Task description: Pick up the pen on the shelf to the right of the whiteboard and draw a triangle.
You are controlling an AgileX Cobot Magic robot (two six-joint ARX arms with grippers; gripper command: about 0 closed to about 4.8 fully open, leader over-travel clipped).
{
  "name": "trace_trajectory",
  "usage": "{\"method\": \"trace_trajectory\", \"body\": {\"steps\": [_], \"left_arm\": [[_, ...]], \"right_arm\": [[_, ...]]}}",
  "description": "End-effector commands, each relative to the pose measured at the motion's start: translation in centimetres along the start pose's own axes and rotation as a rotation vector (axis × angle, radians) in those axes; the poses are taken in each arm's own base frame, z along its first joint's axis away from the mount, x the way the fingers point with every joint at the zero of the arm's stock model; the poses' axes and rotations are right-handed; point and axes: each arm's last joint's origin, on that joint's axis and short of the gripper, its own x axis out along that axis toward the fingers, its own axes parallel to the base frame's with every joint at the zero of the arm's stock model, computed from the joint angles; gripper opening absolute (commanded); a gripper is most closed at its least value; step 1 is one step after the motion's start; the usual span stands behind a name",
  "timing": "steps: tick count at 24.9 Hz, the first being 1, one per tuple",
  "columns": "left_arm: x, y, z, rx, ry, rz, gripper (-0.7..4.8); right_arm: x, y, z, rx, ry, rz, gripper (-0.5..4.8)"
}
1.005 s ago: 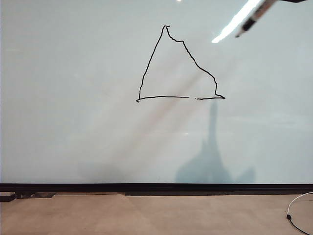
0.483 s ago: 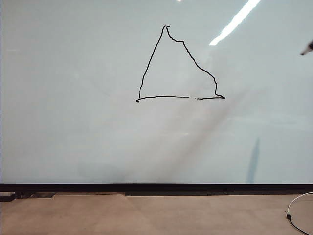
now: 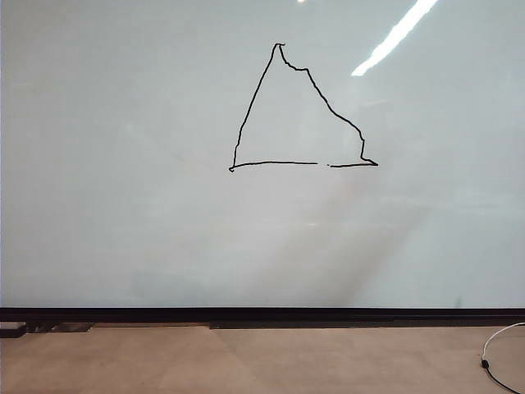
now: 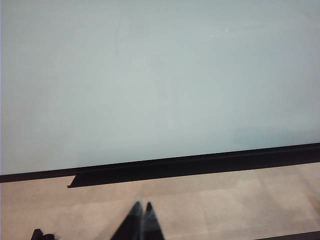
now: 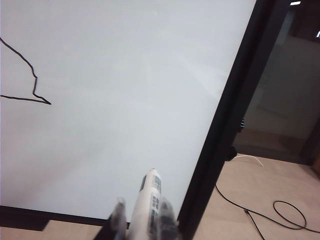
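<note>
The whiteboard fills the exterior view, and the black triangle is drawn on its upper middle, with a small gap in the base line. Neither gripper shows in that view. In the right wrist view my right gripper is shut on the pen. The pen's white printed barrel sticks out toward the board's lower right corner, apart from the surface, and the triangle's right corner lies off to the side. My left gripper is shut and empty, low before the whiteboard. The shelf is out of view.
A black strip runs along the board's bottom edge above a tan surface. The board's black side frame stands close to the pen. A cable lies on the floor beyond it, and a white cable shows at the right.
My right gripper with the pen has swung from the board's upper right down and off the right edge of the exterior view. Its shadow on the board has shifted right and is faint. The left arm is still.
</note>
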Motion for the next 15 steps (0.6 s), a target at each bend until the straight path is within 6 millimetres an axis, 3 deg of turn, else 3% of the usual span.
{"method": "trace_trajectory", "body": {"steps": [1,15], "left_arm": [[0.0,0.0,0.2,0.001,-0.009,0.000,-0.05],[0.0,0.0,0.2,0.001,-0.009,0.001,-0.05]], "right_arm": [[0.2,-0.5,0.0,-0.001,-0.019,0.004,-0.07],[0.6,-3.3,-1.0,0.049,-0.052,-0.039,-0.07]]}}
